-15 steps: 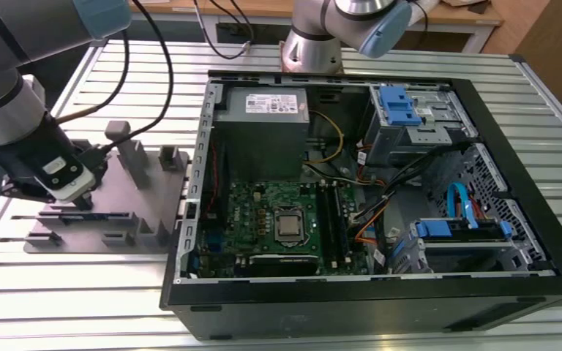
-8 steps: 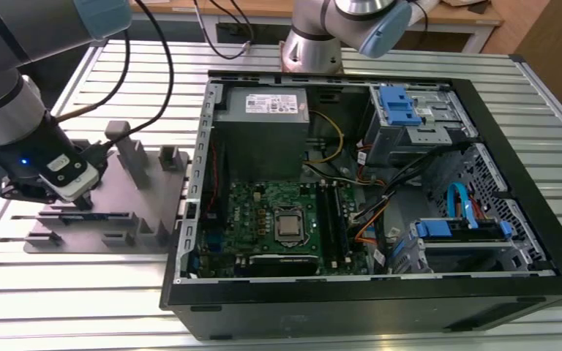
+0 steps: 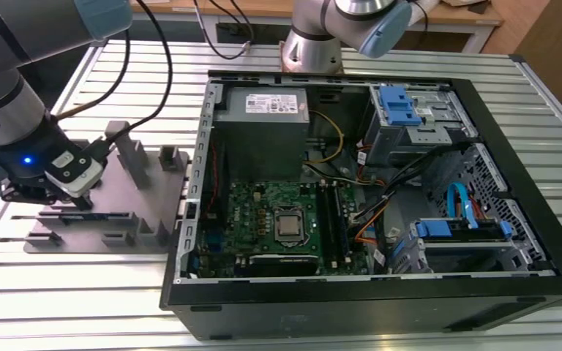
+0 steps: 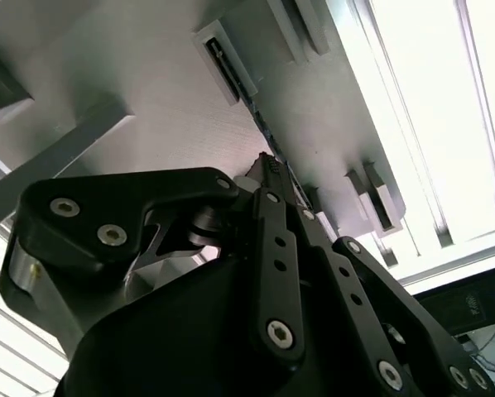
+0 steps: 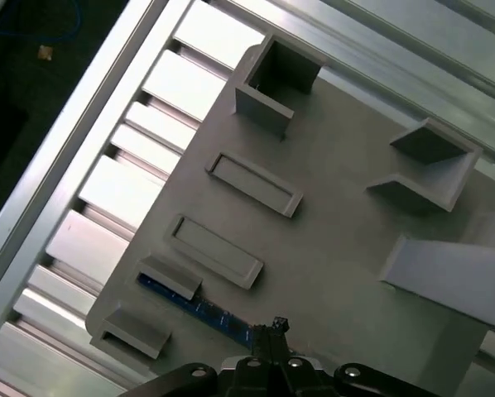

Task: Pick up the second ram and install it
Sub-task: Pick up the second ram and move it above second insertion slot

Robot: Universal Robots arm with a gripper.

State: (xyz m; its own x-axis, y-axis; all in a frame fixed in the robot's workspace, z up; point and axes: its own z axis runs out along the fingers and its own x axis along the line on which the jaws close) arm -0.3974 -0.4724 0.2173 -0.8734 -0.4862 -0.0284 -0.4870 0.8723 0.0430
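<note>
The gripper (image 4: 268, 165) is shut just above the thin edge of the second ram (image 5: 189, 299), which sits in the grey tray (image 5: 330, 248) directly under it. Upright posts (image 3: 129, 157) stand just beside the gripper. The open computer case (image 3: 359, 183) sits well apart on the desk (image 5: 115, 190).

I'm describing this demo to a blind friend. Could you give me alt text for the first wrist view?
The claw is shut just above a thin blue memory stick that stands on edge in a grey moulded tray, seen from just behind the claw. The tray has shallow rectangular recesses and upright posts, and it rests on a slatted metal table.
</note>
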